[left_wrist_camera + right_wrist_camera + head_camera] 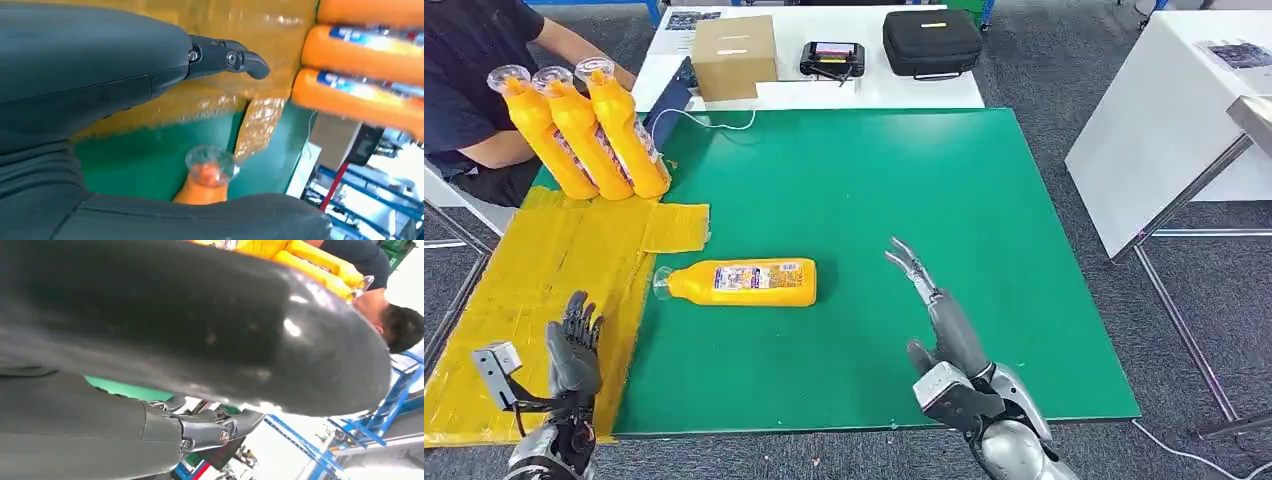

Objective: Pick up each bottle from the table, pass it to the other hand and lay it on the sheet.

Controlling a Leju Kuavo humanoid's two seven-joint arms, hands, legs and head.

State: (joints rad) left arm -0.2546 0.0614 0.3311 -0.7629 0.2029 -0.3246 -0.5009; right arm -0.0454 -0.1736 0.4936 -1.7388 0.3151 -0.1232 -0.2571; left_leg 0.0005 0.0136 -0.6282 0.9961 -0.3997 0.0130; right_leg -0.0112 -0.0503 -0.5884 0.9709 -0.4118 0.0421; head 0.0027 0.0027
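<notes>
Bottle (742, 281) of orange colour lies on its side on the green table (904, 190), with its clear cap pointing left, just beside the right edge of the yellow sheet (534, 290) but not on it. The right hand (934, 315) hovers to the right of this bottle, near it but apart from it; the fingers are stretched out and spread, and it holds nothing. The left hand (574, 350) stands over the near part of the sheet, to the left of the bottle and nearer to the robot; its fingers point up and are apart, and it also holds nothing (in the left wrist view the cap of the lying bottle (209, 167) shows between the thumb and a finger (235, 57), without touching them). Three more orange bottles (584, 130) stand in a row at the far left, touching one another, at the far edge of the sheet. A person (469, 80) sits behind them. On the white table (874, 90) farther away rest a cardboard box (734, 55) and a black case (932, 42).
</notes>
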